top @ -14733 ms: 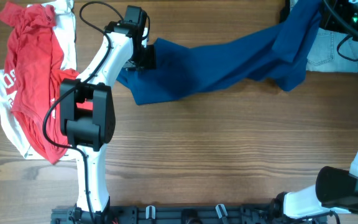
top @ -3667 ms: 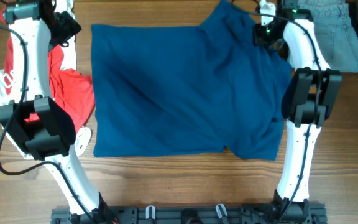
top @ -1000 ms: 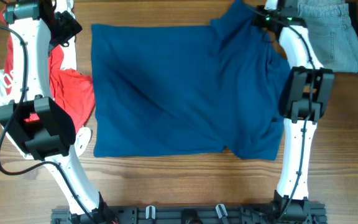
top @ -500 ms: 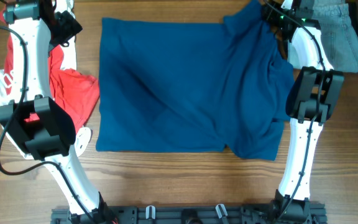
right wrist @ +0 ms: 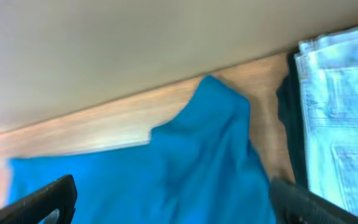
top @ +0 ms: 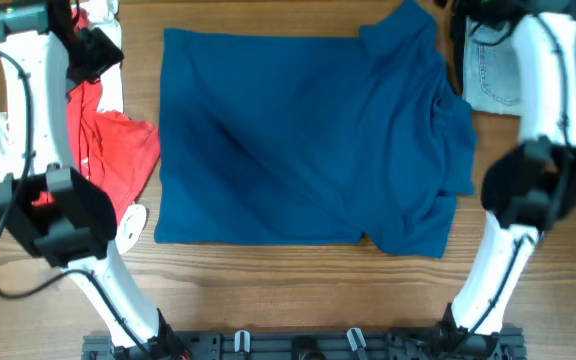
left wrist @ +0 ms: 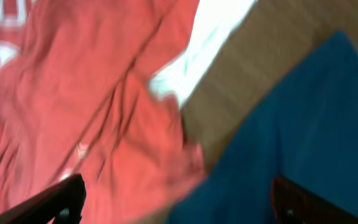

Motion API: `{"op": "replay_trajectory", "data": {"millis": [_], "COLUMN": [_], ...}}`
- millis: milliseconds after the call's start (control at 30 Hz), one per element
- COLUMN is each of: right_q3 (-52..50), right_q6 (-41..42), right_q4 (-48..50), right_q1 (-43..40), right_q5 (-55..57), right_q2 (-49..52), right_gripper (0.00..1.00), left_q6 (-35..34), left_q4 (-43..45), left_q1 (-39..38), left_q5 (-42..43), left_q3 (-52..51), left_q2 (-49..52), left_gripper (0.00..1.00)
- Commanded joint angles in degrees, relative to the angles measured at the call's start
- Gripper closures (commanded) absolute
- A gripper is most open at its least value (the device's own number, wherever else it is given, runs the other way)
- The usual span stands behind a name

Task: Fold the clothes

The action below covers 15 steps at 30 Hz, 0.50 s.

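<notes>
Overhead: the blue shirt lies spread flat on the table, between the red shirt and the jeans.
Left wrist: the left gripper stands wide and empty above both shirts' edges.
Right wrist: the right gripper stands wide and empty above the blue shirt's far corner.

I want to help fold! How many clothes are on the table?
At least 4: a dark blue shirt spread in the middle, a red shirt bunched at the left, a white shirt partly under it, light jeans at the top right. More may hide under the red one.
</notes>
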Motion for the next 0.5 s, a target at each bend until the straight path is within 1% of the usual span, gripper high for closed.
{"op": "replay_trajectory", "data": {"millis": [0,67,100,200,333,400,467], "right_q3": [0.9,0.9,0.9,0.9,0.9,0.8,-1.9], "right_q6": [2.4,3.4,3.5,5.3,6.7,6.7,4.2], "right_q4": [-8.1,-14.1,-16.6,-23.5,-33.9,-39.1,-39.0], "right_q1": [0.4,0.7,0.9,1.1,1.8,2.5,3.1], "right_q5": [3.0,5.3,5.8,6.8,11.8,15.8,13.9], "right_q2": [-7.7,-11.4,-12.9,-16.9,-20.6,-21.4,-23.1], "right_gripper": [0.00,0.00,0.00,0.00,0.00,0.00,0.00], "left_q6": [-1.7,-1.7,-1.7,-1.7,-1.9,-2.1,-3.0], "left_q4": [-7.1,-11.0,-12.5,-16.6,-20.8,-20.8,-20.8], "left_q1": [-0.5,-1.3,-1.9,-4.4,-8.7,-10.4,-12.0], "left_q5": [6.6,9.1,9.3,8.7,5.9,5.8,4.8], "left_q3": [0.1,0.1,0.1,0.1,0.0,-1.1,-3.1], "left_q2": [-5.6,-5.8,-5.8,-5.8,-5.9,-6.5,-7.1], "left_gripper": [0.08,0.11,0.13,0.14,0.13,0.10,0.10]}}
